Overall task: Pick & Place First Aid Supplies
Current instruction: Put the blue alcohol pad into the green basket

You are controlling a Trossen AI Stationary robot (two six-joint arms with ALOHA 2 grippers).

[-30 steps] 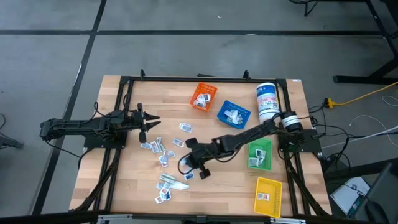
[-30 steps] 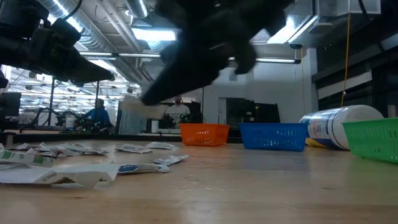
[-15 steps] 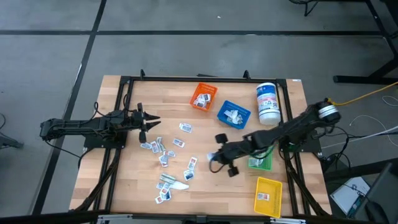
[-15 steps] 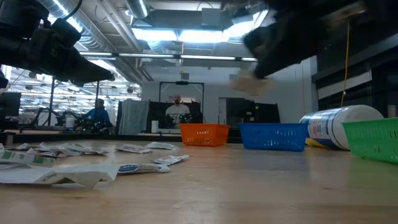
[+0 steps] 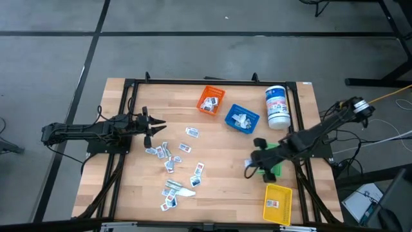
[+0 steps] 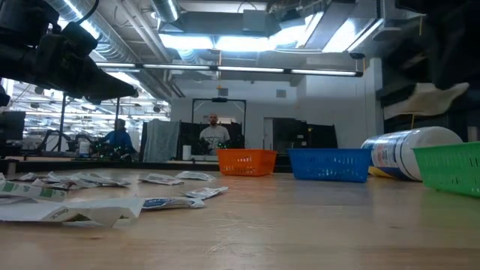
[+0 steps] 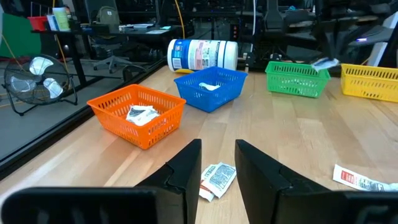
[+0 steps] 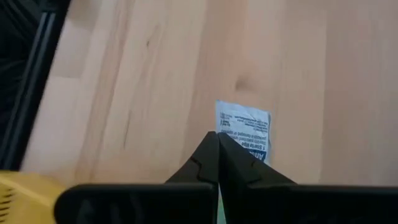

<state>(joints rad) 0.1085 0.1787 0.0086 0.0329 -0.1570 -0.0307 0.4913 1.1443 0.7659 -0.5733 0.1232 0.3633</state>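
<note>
- White and flat, a small paper first aid packet with blue print [image 8: 243, 134] was pinched between the closed fingers of the right gripper [image 5: 250, 167], held above the bare wood near the table's right edge.
- Its long axis ran forward from the fingertips; the green plastic mesh bin [image 5: 275, 169] lay just beside the gripper toward that right edge, with the yellow plastic mesh bin [image 5: 278, 202] closer to the near right corner.
- Loose crinkled packets [image 5: 168, 159] were strewn across the middle of the pale slatted wooden table [image 5: 219, 200], closer to the left gripper [image 5: 159, 127].
- That left gripper, fingers apart and empty, waited by the left edge.
- Orange [image 5: 210, 100] and blue [image 5: 242, 118] mesh bins, both already holding packets, stood toward the far edge.
</note>
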